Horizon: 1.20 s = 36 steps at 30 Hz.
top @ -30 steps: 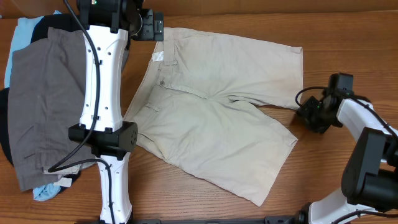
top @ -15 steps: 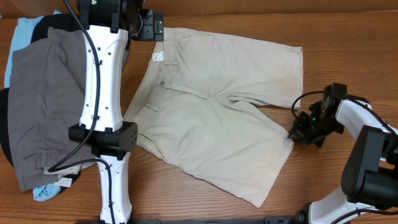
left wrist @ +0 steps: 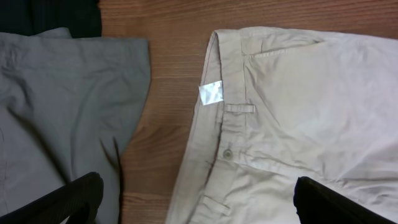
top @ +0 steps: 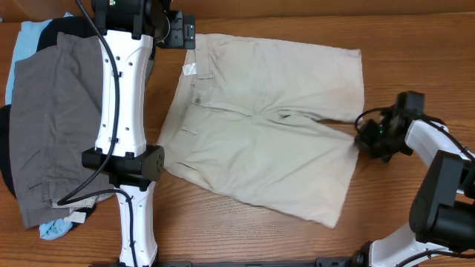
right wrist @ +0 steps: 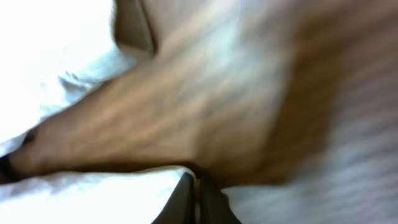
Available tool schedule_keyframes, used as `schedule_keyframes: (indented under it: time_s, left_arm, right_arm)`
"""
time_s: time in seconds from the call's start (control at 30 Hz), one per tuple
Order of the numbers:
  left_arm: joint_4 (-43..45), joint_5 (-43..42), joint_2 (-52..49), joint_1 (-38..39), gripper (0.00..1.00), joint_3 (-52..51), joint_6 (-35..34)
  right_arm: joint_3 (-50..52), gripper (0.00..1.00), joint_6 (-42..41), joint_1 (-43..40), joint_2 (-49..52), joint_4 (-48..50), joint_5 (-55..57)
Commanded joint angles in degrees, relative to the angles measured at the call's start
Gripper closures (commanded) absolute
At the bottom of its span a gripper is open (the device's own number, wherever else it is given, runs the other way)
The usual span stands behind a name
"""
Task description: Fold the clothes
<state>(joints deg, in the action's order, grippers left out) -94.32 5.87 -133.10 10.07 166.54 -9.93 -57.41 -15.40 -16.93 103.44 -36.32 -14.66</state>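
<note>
The beige khaki shorts [top: 260, 141] lie spread flat across the middle of the table, waistband to the left with a white label [left wrist: 211, 93] and a button [left wrist: 228, 153]. My right gripper [top: 361, 139] sits at the right hem of the near leg, shut on the fabric edge; in the right wrist view, which is blurred, its gripper [right wrist: 198, 186] pinches pale cloth. My left gripper [left wrist: 198, 186] hovers open above the waistband, at the far left corner of the shorts in the overhead view [top: 180, 33]. Nothing is between its fingers [left wrist: 74, 199].
A pile of other clothes lies at the left: gray shorts [top: 52, 126] on top, a black garment [top: 6, 170] and a light-blue one [top: 30, 41] beneath. The gray shorts [left wrist: 62, 93] reach close to the khaki waistband. The left arm's white link [top: 122, 96] crosses above the pile's edge.
My right gripper moved onto the near leg's hem, shut on it and drew it to the right and back, so that leg now lies flatter and straighter. The left arm has not moved.
</note>
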Motion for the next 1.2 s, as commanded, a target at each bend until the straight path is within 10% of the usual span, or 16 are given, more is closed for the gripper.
schedule_keyframes:
  time_s: [0.0,0.27,0.6,1.17]
  left_arm:
    - [-0.13,0.48,0.24,-0.37,0.0,0.44,1.14]
    - [0.17,0.5,0.24,-0.35,0.0,0.44,1.16]
    - [-0.85,0.57,4.59,-0.33,0.0,0.48,2.6]
    - [-2.49,-2.58,25.4,-0.28,0.0,-15.54,-6.36]
  right_arm:
    - [-0.74,0.96,-0.92,-2.58,0.94,3.56,8.46]
    - [-6.21,0.96,-0.85,-2.75,0.94,2.43,7.32]
    - [-31.56,0.51,-0.63,-2.62,-6.38,-21.35,2.93]
    - [-40.06,0.28,-7.85,-2.64,-38.27,-58.18,6.47]
